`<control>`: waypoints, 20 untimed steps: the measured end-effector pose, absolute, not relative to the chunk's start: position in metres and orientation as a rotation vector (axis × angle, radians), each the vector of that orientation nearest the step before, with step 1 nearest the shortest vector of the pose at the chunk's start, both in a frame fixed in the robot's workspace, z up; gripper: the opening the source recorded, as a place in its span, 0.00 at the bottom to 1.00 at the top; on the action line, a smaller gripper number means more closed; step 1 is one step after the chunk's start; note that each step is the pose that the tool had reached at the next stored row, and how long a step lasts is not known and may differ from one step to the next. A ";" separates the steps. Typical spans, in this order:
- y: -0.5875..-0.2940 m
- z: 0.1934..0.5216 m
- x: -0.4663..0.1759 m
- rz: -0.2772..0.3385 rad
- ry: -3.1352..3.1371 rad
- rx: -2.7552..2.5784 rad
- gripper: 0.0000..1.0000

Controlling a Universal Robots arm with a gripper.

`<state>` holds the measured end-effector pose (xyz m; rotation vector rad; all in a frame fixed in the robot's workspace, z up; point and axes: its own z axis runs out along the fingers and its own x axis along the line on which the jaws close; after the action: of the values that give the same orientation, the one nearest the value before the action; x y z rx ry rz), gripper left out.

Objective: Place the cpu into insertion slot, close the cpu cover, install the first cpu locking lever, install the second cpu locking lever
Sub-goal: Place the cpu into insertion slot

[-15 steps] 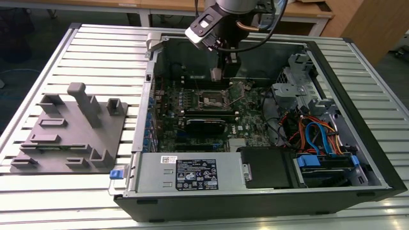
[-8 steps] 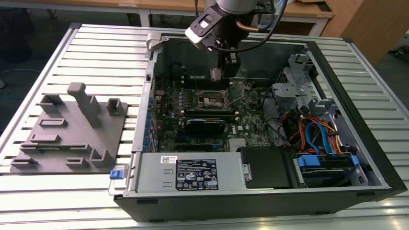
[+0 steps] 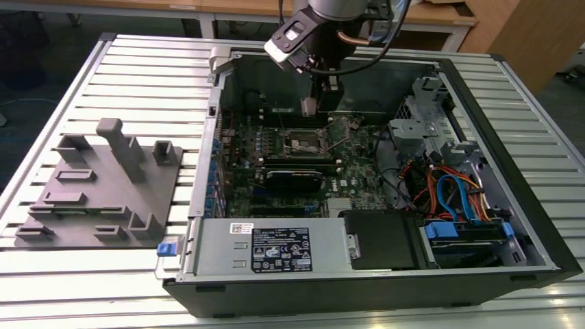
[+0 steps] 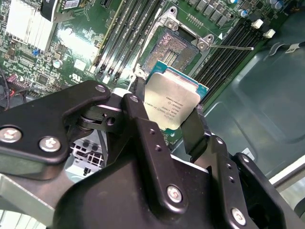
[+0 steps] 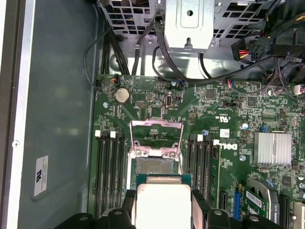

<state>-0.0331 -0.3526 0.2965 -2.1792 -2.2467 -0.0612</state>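
My gripper (image 4: pixel 169 121) is shut on the cpu (image 4: pixel 171 106), a silver-faced square chip with a green edge, pinched by two opposite sides between the black fingers (image 4: pixel 139 112). The cpu hangs tilted a little above the board, just short of the insertion slot (image 4: pixel 175 51). In the first wrist view the cpu (image 5: pixel 163 202) overlaps the near edge of the insertion slot (image 5: pixel 155 166). Beyond it the cpu cover (image 5: pixel 156 125) stands flipped open. A thin locking lever (image 4: pixel 234 47) juts out beside the slot. In the exterior view the gripper (image 3: pixel 310 108) hovers over the slot (image 3: pixel 305 142).
The green motherboard (image 3: pixel 352 171) lies inside an open black computer case (image 3: pixel 512 205). Black memory slots (image 5: pixel 110 171) flank the socket on both sides. Drive cages and cable bundles (image 3: pixel 453 188) fill the case on the exterior view's right. A grey fixture block (image 3: pixel 101 185) sits outside it, on the left.
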 end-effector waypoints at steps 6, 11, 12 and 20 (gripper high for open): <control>-0.353 0.296 -0.033 -0.061 -2.239 -2.187 0.54; -0.353 0.295 -0.034 -0.061 -2.235 -2.191 0.54; -0.353 0.295 -0.034 -0.061 -2.235 -2.192 0.54; -0.353 0.293 -0.034 -0.061 -2.231 -2.196 0.54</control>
<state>-0.0345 -0.3526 0.2934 -2.1958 -2.2309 -0.0613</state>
